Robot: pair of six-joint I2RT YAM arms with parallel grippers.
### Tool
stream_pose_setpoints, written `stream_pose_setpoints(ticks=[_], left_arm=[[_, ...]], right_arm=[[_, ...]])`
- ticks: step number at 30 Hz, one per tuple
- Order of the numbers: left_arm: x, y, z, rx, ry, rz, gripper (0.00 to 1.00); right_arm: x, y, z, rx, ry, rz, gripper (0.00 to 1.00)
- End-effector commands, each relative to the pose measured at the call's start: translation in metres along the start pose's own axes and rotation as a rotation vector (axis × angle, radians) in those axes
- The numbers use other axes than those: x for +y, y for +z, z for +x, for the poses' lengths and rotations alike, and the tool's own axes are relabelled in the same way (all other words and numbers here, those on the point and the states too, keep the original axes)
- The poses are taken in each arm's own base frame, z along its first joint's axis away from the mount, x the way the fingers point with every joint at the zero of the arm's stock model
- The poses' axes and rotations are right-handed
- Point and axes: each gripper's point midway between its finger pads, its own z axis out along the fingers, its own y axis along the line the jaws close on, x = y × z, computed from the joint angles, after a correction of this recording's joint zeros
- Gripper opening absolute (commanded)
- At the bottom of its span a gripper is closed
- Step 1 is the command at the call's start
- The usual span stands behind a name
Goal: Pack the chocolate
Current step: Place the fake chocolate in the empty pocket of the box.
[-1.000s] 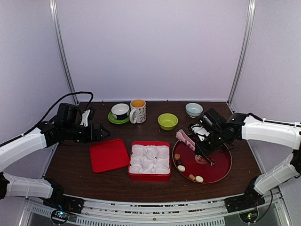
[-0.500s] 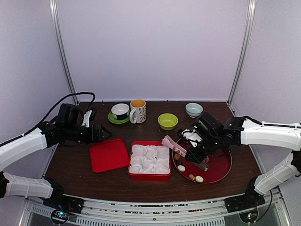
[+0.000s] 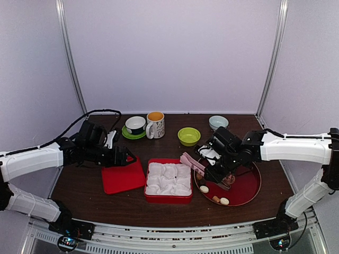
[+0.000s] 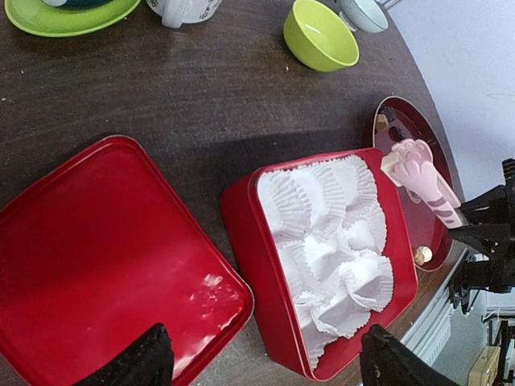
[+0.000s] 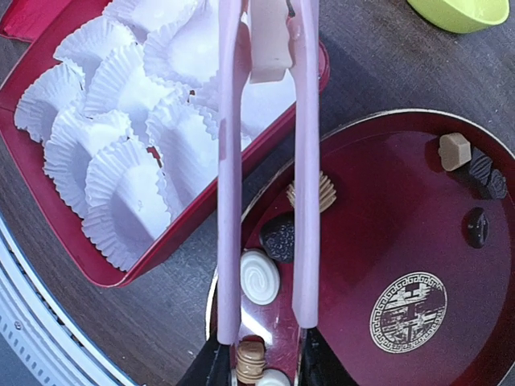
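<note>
My right gripper is shut on the handles of pink tongs. The tong tips pinch a cream-white square chocolate above the far-right corner of the red box, which is lined with white paper cups. More chocolate lies on the dark red round tray: a white swirl piece, a dark one and a tan square. My left gripper is open, hovering over the red lid.
Along the back of the table stand a cup on a green saucer, a mug, a lime green bowl and a pale blue bowl. The tray sits right beside the box.
The right gripper has carried the tongs and the chocolate left from over the tray to the box edge. The left arm has moved right, to over the lid.
</note>
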Motion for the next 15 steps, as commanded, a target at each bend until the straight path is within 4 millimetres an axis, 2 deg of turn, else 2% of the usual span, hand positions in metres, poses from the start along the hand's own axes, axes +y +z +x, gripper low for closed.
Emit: stream_pose_setpoints(ticks=[1, 10, 15], left_arm=[[-0.012, 0.007, -0.012, -0.034, 0.013, 0.017, 0.83], [-0.019, 0.030, 0.004, 0.047, 0.025, -0.006, 0.82], [-0.025, 0.043, 0.010, 0.082, 0.039, -0.015, 0.79]], right_arm=[[-0.006, -0.006, -0.014, -0.040, 0.000, 0.052, 0.31], [-0.009, -0.014, -0.019, -0.081, 0.012, 0.065, 0.33], [-0.020, -0.030, -0.028, -0.165, 0.048, 0.120, 0.33]])
